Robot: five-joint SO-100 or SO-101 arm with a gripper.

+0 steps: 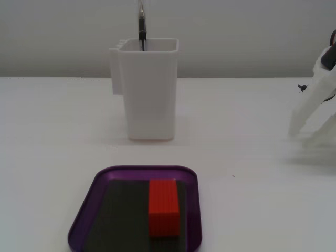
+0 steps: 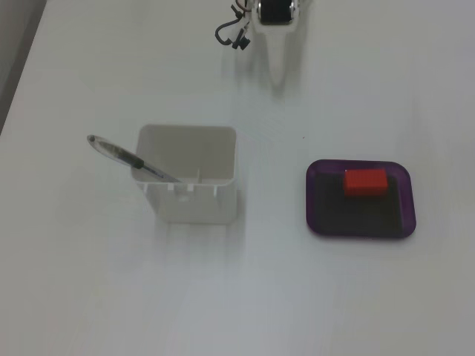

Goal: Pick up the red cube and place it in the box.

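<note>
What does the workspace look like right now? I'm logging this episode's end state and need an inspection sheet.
Surface: white table, bare apart from the items below.
Job's things: red cube lies inside the purple box, on its dark floor, toward the right side in a fixed view.
Clutter: tall white container holding a pen that leans out over its rim.
Grippers: gripper pulled back near the arm's base, far from the box, holding nothing; jaws look closed.
Cables: dark wires looped beside the arm's base.
Surroundings: plain pale wall behind the table.
</note>
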